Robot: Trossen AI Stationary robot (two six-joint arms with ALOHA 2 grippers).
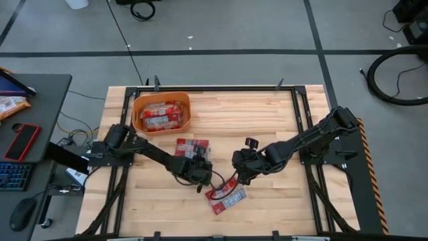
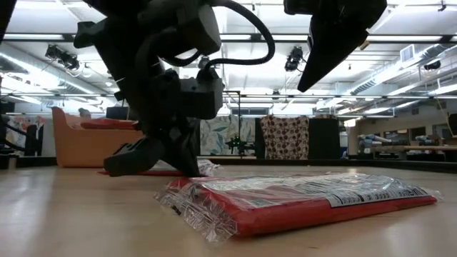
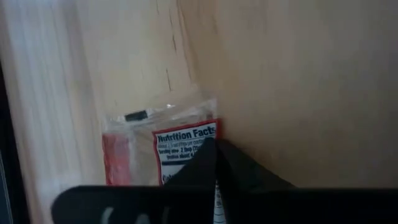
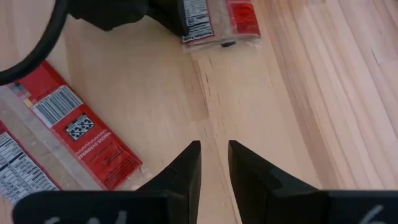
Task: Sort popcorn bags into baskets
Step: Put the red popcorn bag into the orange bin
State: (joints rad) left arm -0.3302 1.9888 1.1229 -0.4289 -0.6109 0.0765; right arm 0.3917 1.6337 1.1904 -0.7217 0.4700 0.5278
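The orange basket [image 1: 137, 110] stands at the table's far left with several red popcorn bags in it; the low view shows it in the distance [image 2: 78, 146]. One red popcorn bag [image 1: 225, 196] lies flat near the table's near edge [image 2: 307, 200] [image 4: 68, 134]. Another bag [image 1: 194, 150] lies flat mid-table. My left gripper [image 1: 200, 174] is down on that bag, fingers together [image 3: 215, 149]. My right gripper [image 1: 239, 173] hovers above bare wood between the two bags, slightly open [image 4: 214, 152], touching nothing. My left gripper comes from above, pointing down, with its fingertips [image 3: 205, 158] meeting on the white nutrition-label panel [image 3: 183, 134] near one end of the bag. The fingers hide the place of contact, so how much film they pinch cannot be told. The bag lies flat on the table.
A black metal frame [image 1: 304, 120] runs around the wooden tabletop. Bare wood lies to the right of both grippers. A side desk at the left carries a keyboard, a red phone [image 1: 22, 142] and an orange snack bag [image 1: 10, 105].
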